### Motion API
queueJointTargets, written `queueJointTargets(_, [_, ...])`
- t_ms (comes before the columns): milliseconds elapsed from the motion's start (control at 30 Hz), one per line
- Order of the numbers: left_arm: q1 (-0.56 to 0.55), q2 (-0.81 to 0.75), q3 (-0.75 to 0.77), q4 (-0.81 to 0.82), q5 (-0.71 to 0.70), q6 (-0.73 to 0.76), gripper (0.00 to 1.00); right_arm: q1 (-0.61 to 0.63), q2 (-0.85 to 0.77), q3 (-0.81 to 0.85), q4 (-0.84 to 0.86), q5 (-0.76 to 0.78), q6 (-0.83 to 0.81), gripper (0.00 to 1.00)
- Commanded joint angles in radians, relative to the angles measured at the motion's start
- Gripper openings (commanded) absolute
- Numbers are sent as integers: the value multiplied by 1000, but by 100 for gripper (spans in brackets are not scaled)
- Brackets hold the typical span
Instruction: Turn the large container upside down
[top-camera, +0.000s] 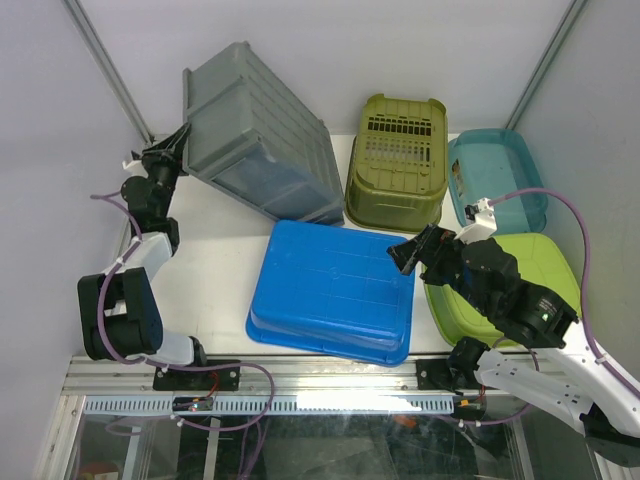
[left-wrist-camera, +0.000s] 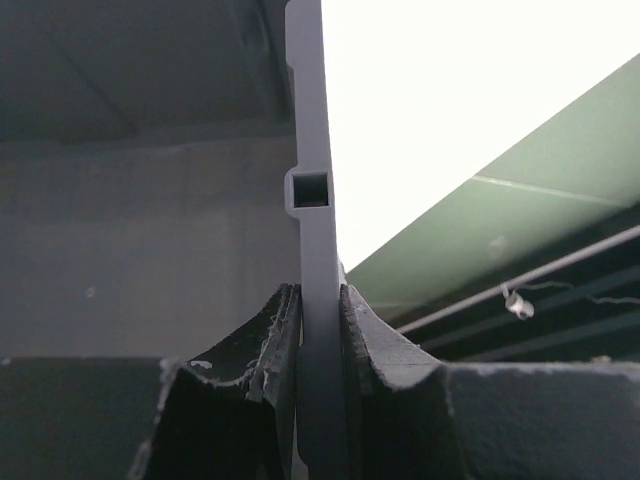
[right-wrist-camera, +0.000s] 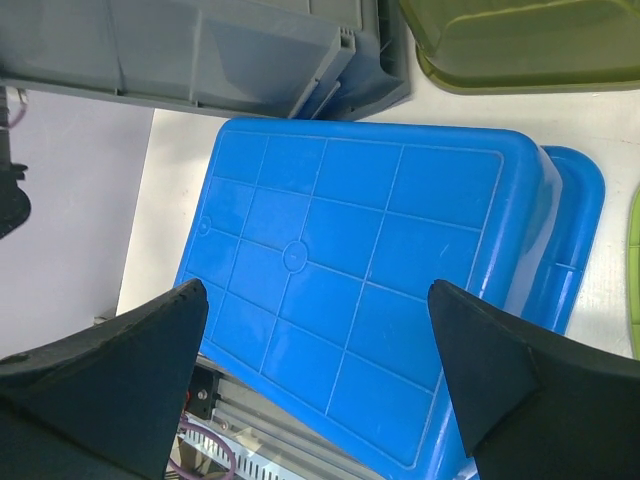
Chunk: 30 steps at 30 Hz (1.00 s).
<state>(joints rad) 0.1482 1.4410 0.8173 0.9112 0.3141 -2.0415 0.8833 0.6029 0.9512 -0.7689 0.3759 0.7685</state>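
Currently large container (top-camera: 262, 128) tilted, long axis diagonal; left claw (top-camera: 182, 137) pinching rim; right claw (right-wrist-camera: 318, 300) spread.

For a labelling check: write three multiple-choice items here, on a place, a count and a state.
1. Relative to the large container, the blue tub lies: A) inside B) in front, nearer the arm bases C) behind.
2. Containers in view: A) three B) seven C) five.
3. The left fingers: A) shut on the container's rim B) open C) out of view.
B, top view shows it nearer the bases; C, grey, blue, olive tub, teal tub, lime tub; A, rim clamped in wrist view.
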Motion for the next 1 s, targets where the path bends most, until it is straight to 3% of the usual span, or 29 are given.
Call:
queueJointTargets(0, [64, -59, -109, 270, -22, -278, 0, 0, -2, 1, 31, -5, 20, 96])
queueJointTargets(267, [167, 85, -221, 500, 45, -337, 2, 0, 12, 4, 35, -8, 22, 96])
queueJointTargets(300, [181, 108, -222, 514, 77, -342, 14, 0, 14, 4, 36, -9, 22, 96])
queueJointTargets(333, [198, 133, -220, 532, 105, -341, 33, 0, 14, 4, 36, -10, 21, 96])
queueJointTargets(533, [249, 225, -235, 554, 220, -309, 97, 0, 15, -5, 48, -10, 23, 96])
queueJointTargets(967, [370, 126, -57, -183, 400, 180, 99, 0, 12, -22, 66, -16, 17, 96])
